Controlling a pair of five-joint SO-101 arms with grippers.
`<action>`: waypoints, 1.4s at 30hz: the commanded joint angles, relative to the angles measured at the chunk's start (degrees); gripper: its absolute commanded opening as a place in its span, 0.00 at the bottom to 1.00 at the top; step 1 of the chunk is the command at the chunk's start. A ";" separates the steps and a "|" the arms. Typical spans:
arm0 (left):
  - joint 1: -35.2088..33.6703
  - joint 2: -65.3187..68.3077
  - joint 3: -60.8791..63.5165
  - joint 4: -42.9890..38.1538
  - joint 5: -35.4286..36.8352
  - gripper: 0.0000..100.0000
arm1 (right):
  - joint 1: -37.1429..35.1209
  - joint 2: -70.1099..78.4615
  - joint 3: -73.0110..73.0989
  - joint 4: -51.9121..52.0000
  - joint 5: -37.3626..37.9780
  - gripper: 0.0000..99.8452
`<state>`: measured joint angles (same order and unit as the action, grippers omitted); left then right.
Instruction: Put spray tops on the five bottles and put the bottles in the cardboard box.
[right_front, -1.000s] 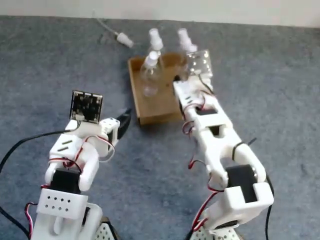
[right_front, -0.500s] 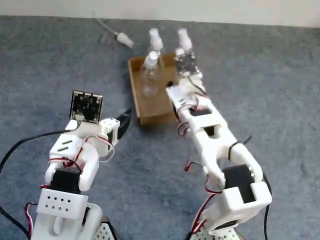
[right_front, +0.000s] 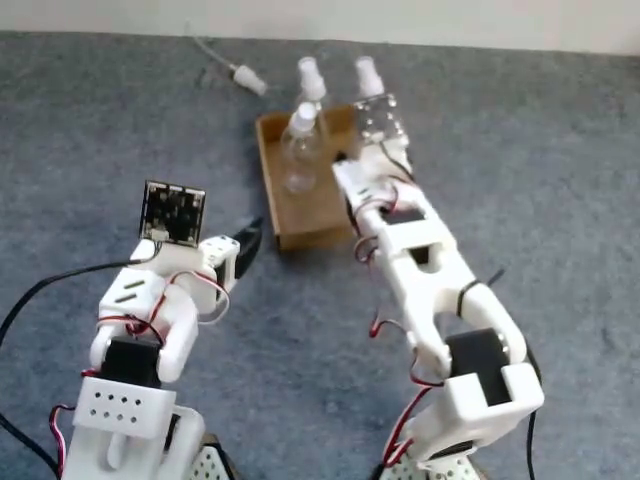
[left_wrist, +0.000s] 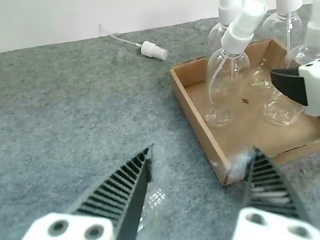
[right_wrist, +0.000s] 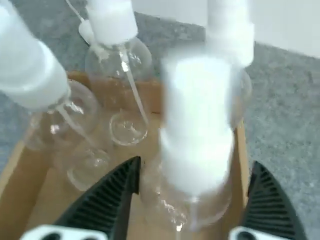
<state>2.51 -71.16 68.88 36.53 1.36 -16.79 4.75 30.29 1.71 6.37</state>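
Straddling a capped bottle (right_wrist: 195, 125) inside the cardboard box (left_wrist: 198, 125) with the right gripper (right_wrist: 195, 163), jaws released; holding a clear, untopped bottle above the table in the left gripper's jaws. Probably awaiting fitting: spray top (left_wrist: 153, 50) lying well beyond those jaws.

A grey felt (right_front: 110, 130) covers the table from edge to edge. It lies flat, without folds or creases, and its nap is mottled with lighter and darker flecks. Along the far edge of the felt stands a plain white wall (right_front: 500, 18). The wall meets the felt in one straight line and bears no marks that can be made out.
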 joint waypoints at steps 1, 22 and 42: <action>-0.04 0.04 -0.40 -1.32 0.26 0.23 | 0.57 -0.92 -3.30 0.66 -0.79 0.28; -0.31 -0.57 -2.51 -1.23 0.44 0.23 | 0.66 -49.45 1.63 42.95 -1.05 0.16; -9.45 -32.31 17.10 15.30 0.26 0.24 | 6.02 -110.20 62.81 56.31 5.01 0.03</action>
<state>-6.37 -103.52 83.56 49.54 1.36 -11.34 -98.81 89.63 57.45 10.59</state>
